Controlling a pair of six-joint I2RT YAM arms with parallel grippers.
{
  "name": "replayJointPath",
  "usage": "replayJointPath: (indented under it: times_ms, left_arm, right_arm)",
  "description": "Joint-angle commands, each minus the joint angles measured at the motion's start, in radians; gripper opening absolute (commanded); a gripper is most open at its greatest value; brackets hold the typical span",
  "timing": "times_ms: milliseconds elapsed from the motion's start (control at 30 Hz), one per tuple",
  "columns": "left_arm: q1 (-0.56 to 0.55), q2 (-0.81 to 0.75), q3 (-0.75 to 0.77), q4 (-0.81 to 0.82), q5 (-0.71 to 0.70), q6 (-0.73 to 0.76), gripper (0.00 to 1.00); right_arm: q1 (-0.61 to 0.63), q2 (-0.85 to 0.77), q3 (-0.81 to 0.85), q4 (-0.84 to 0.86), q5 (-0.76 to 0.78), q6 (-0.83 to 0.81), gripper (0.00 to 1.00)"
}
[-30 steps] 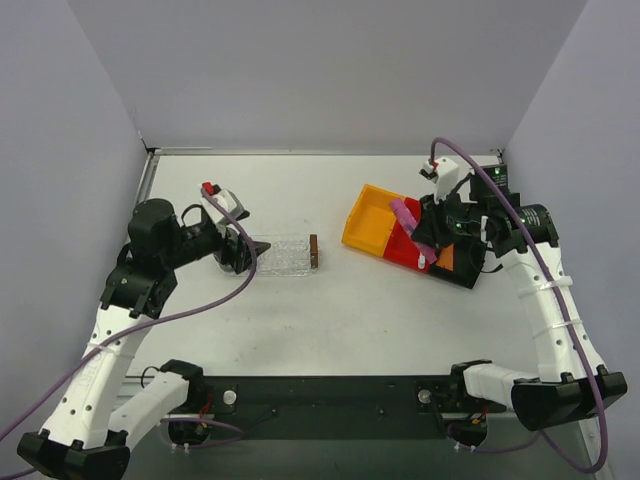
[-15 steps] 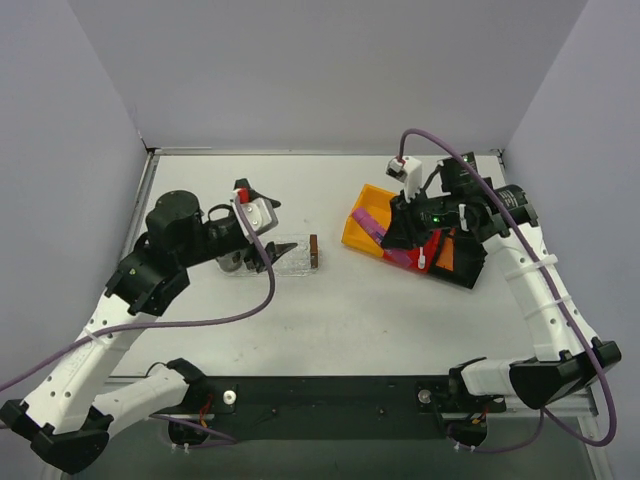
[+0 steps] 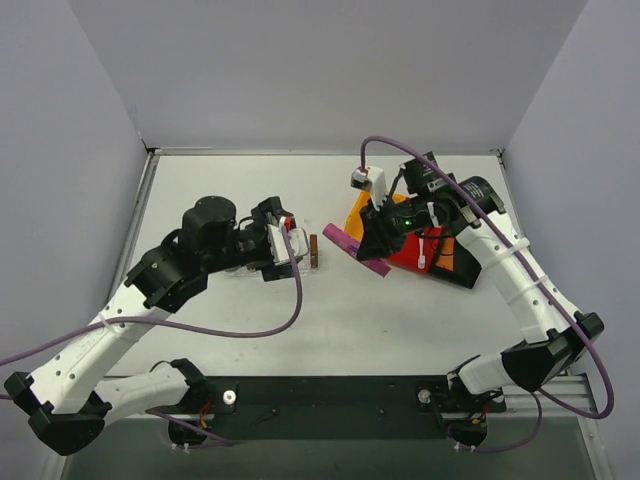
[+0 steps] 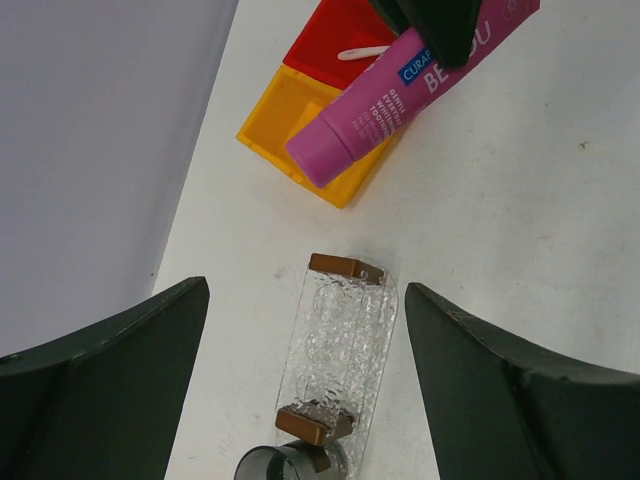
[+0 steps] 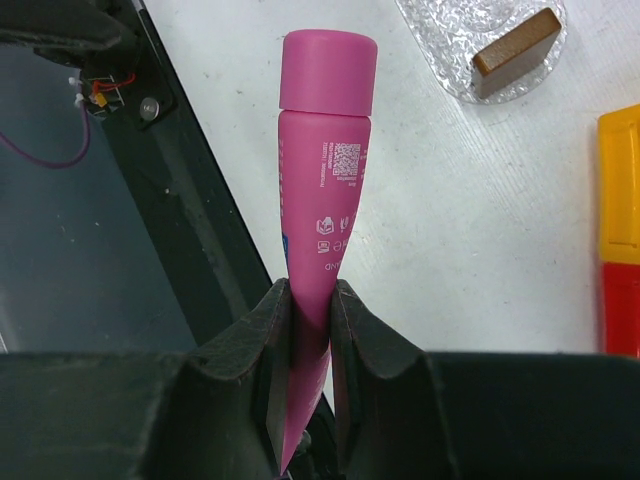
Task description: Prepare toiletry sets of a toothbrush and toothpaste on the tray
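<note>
My right pincer (image 5: 310,300) pinches the pink toothpaste (image 5: 325,170) by its middle, aloft just short of the tray (image 4: 340,340), so it may pivot loose or strike my wide-open left pincer (image 4: 307,288) above that tray

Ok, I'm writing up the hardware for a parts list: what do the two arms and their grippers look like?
The left arm and right arm are white shells with black joints, and a purple cable runs from each wrist. The fingers are dark, blunt wedges.
</note>
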Motion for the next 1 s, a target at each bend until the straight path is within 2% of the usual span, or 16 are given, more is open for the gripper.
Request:
replayJointPath:
  times_ms: [0, 433, 967]
  left_arm:
    - [-0.044, -0.010, 0.006, -0.020, -0.075, 0.143, 0.90]
    - [-0.161, 0.057, -0.024, 0.033, -0.196, 0.324, 0.91]
    - [-0.243, 0.154, -0.062, 0.161, -0.354, 0.452, 0.91]
  right_arm:
    - [0.032, 0.036, 0.064, -0.019, -0.061, -0.014, 0.00]
    - [0.058, 0.168, 0.196, -0.106, -0.141, -0.043, 0.00]
    - [0.061, 0.172, 0.176, -0.135, -0.251, -0.048, 0.00]
